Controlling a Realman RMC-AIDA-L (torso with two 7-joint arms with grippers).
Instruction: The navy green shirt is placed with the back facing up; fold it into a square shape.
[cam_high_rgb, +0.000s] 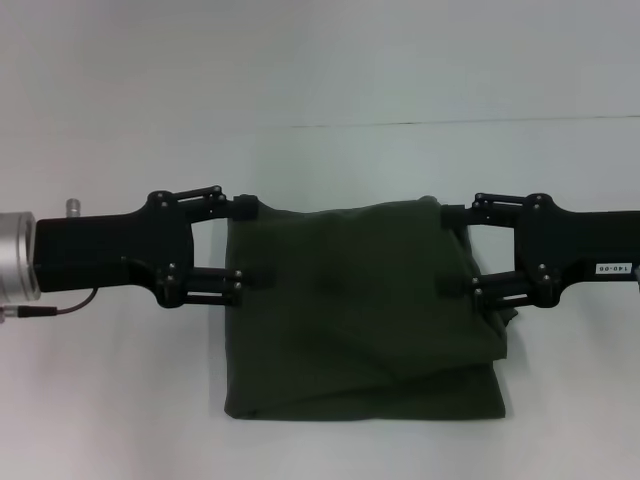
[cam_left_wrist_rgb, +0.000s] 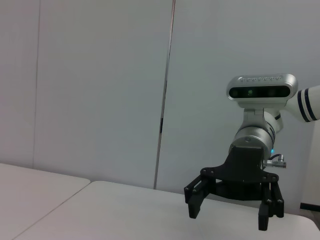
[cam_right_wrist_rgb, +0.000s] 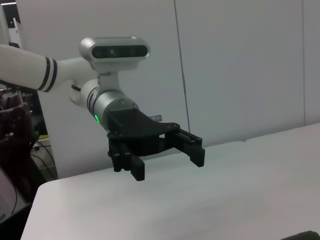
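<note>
White table fills the head view, with a thin seam line running across its far part. Shirt lies near the middle of the table, dark olive green, already folded into a rough rectangle; the right side shows a doubled layer with a diagonal fold edge and a loose bit of fabric poking out past the right edge. Left gripper comes in from the left at the shirt's upper left edge, fingers spread apart, one fingertip at the top corner and the other just at the left edge lower down; whether they touch the cloth cannot be told. Right gripper mirrors it at the upper right side, fingers likewise spread, tips over the fabric's edge. Left wrist view shows the right gripper across the table with fingers apart and nothing between them; right wrist view shows the left gripper the same, over pale wall panels.
</note>
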